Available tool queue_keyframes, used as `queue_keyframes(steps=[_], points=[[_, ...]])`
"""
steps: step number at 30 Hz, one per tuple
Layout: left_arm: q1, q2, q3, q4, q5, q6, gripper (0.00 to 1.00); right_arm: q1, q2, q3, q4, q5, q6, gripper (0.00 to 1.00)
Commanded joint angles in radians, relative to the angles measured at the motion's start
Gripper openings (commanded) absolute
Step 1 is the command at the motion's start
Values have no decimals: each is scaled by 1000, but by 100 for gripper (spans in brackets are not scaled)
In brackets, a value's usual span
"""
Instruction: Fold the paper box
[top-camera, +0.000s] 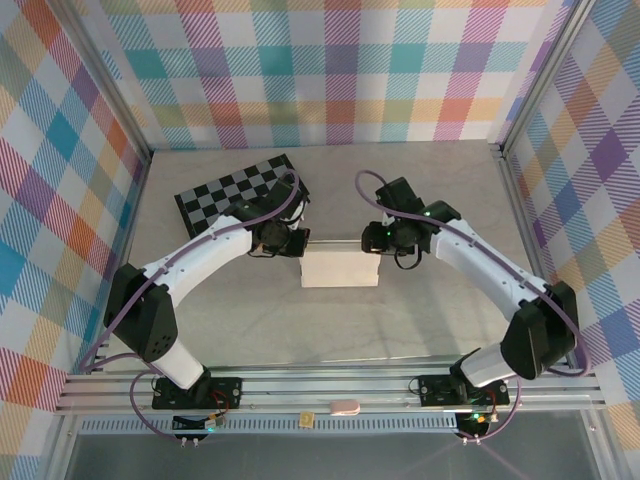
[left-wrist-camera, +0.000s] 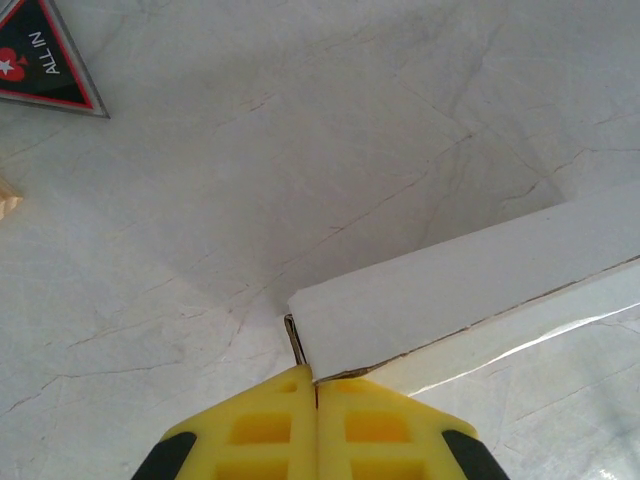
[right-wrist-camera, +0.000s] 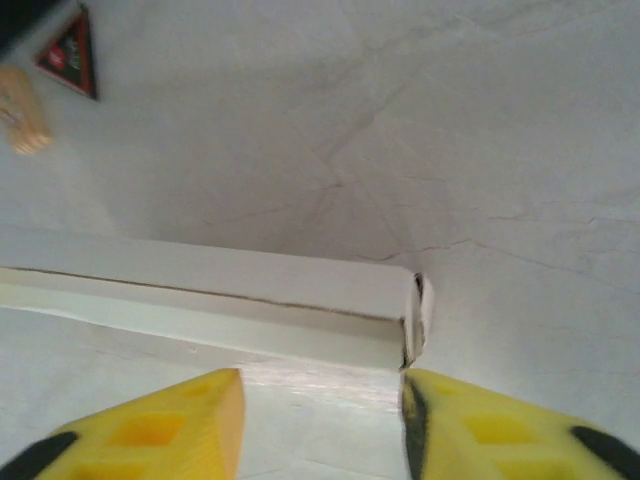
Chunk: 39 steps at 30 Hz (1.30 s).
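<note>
White thin cardboard forms the shallow rectangular paper box (top-camera: 340, 270). It lies on the pale marbled grey table (top-camera: 420, 180) between my two grippers, its long wall stretching from one set of jaws to the other. My left gripper (left-wrist-camera: 316, 385) is closed, its yellow pads pressed flat together, and the box's end corner runs right into their seam. I judge this to be a pinch on the thin end flap, anchoring that end so the box cannot slide or spring apart. My right gripper (right-wrist-camera: 320, 385) has its jaws apart. The opposite end wall sits just ahead of the gap, touching neither pad. I think it is placed there so the jaws can close on that upright flap or press it next.
</note>
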Motion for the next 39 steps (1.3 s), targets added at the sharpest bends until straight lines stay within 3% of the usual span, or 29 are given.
queue_keyframes(steps=[1, 5, 9, 15, 24, 35, 39], points=[[-18, 26, -53, -93, 20, -10, 0, -8, -87, -7, 82, -40, 270, 56], [-22, 26, -51, -94, 17, -13, 0, -25, -119, -50, 124, -59, 615, 72], [-25, 25, -46, -94, 14, -15, 0, -52, -130, -60, 59, -89, 841, 77], [-30, 25, -46, -94, 9, -18, 0, -114, -177, -237, 225, -198, 1107, 80], [-38, 24, -45, -94, 5, -21, 0, -139, -183, -375, 407, -213, 1225, 73], [-39, 22, -43, -99, 0, -19, 0, -147, -194, -352, 442, -197, 1182, 68], [-39, 24, -40, -99, 1, -20, 0, -147, -175, -386, 460, -226, 1194, 61]])
